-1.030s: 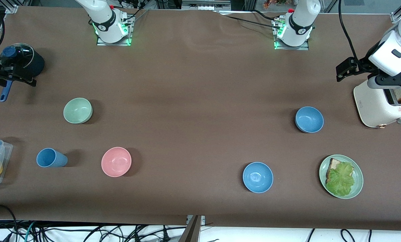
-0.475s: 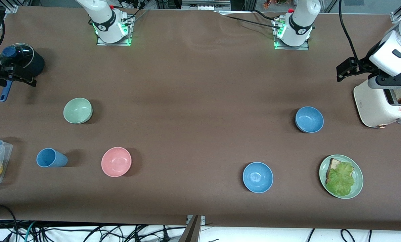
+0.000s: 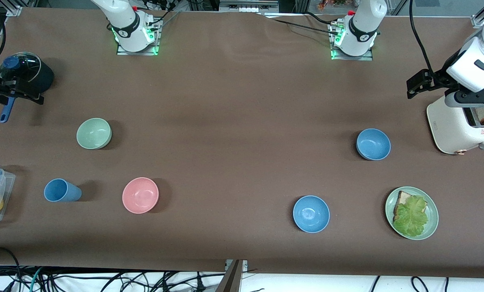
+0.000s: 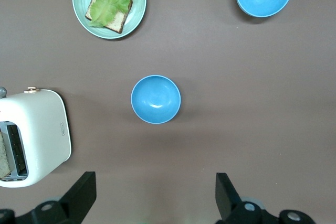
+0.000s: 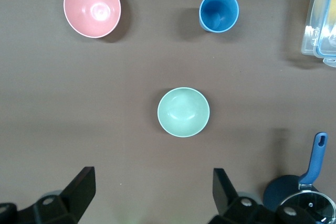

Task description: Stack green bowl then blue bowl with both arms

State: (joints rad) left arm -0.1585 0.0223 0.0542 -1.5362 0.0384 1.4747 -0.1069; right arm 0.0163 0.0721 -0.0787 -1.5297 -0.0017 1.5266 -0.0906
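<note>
Toast (image 4: 4, 157) visible only in front and left wrist views

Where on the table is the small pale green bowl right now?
The small pale green bowl stands toward the right arm's end, farther from the front camera than the pink bowl and blue cup.

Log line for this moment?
left gripper: open, over toaster | right gripper: open, over pot | green bowl, blue bowl: untouched, apart

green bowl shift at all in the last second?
No. The green bowl sits in the same spot relative to the pink bowl and blue cup as before.
</note>
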